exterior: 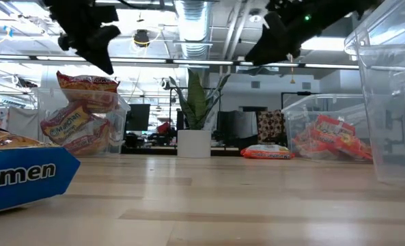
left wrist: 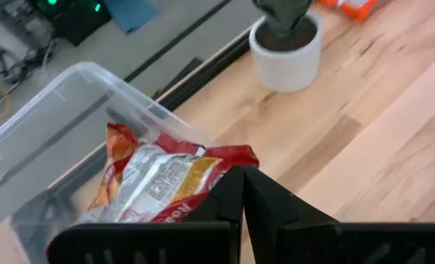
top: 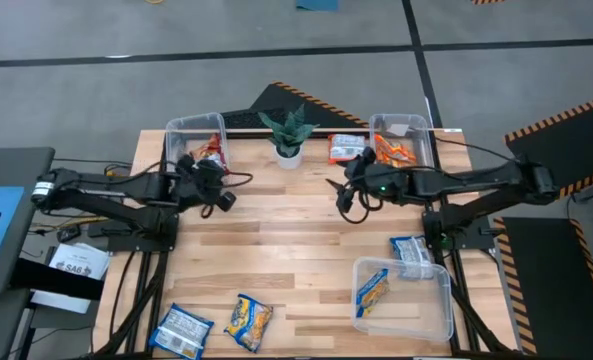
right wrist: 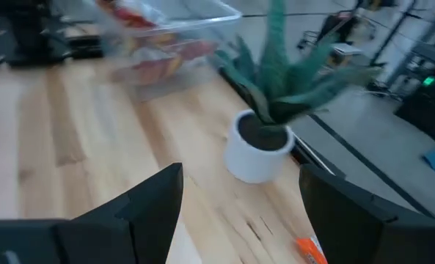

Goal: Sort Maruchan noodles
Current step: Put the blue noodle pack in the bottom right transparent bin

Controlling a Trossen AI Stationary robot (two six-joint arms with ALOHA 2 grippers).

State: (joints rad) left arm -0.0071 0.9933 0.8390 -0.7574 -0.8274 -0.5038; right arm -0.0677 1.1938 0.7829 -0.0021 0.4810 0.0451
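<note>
The Maruchan noodles lie scattered. Red-and-orange packets (top: 212, 152) stand on edge in the far-left bin (top: 181, 128), and the topmost (left wrist: 158, 180) shows in the left wrist view. More orange ones (top: 396, 152) fill the far-right bin (top: 416, 124). One orange packet (top: 346, 148) lies flat beside it. A blue-and-white packet (top: 411, 250), a blue one (top: 181, 328) and a yellow one (top: 248, 320) lie on the table. My left gripper (top: 204, 172) (left wrist: 243, 180) is shut, raised just above the far-left bin. My right gripper (top: 338, 192) (right wrist: 239, 198) is open, raised mid-table, facing the plant.
A potted green plant (top: 288, 135) in a white pot stands between the two far bins. A third clear bin (top: 441, 300) at the near right holds a yellow-and-blue packet (top: 372, 292). Bare wood lies across the table's middle (top: 296, 250).
</note>
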